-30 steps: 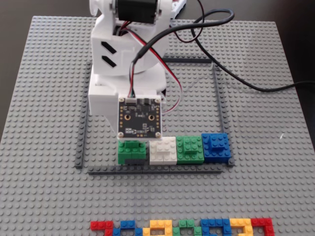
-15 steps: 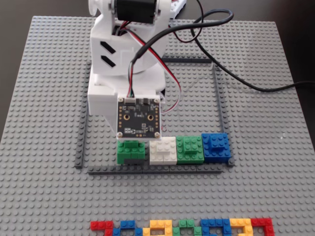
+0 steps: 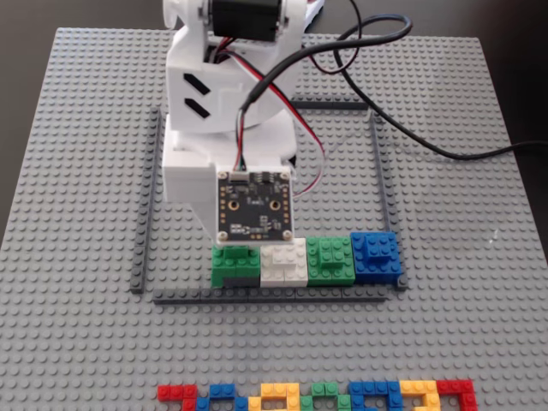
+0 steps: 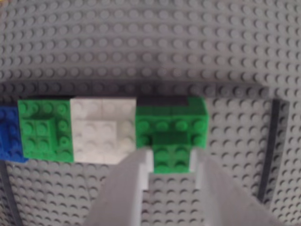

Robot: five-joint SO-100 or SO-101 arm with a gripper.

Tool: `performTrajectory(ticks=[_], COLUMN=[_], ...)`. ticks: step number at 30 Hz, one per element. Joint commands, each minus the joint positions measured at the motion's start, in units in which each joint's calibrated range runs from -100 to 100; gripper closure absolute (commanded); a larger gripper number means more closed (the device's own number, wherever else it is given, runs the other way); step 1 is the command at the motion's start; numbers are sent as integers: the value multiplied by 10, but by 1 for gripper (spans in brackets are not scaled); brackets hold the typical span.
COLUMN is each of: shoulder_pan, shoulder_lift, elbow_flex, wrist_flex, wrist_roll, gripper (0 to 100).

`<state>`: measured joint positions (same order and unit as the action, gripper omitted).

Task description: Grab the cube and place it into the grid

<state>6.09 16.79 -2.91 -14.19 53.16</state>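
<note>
The gripper [image 4: 170,165] straddles the cube's [image 4: 171,126] raised top brick, beside the white cube [image 4: 103,129] inside the grid [image 4: 269,150].

Landmark: grid [image 3: 377,163], fixed view. Four cubes in row inside grid, against its near strip. Task cube [image 3: 235,267] leftmost in row; white cube [image 3: 284,264] touching its right; next cube [image 3: 330,260], then last cube [image 3: 375,255] at grid's near-right corner. Claw [image 4: 171,162] over task cube, straddling its top brick. Brick row [image 3: 317,398] on table [image 3: 77,342] well in front of grid.
</note>
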Motion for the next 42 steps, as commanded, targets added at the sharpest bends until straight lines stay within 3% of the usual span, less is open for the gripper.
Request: performTrajectory(ticks=[1,5,13,42], shoulder_pan=[2,4,9,14], shoulder_lift=[-11,-10,-10,-27], elbow_flex=[-22,-19,-16,-8], wrist_flex=[-4,-5,-7,-9], wrist_roll=[-3,-3,-5,-2], gripper=[95,94,84,85])
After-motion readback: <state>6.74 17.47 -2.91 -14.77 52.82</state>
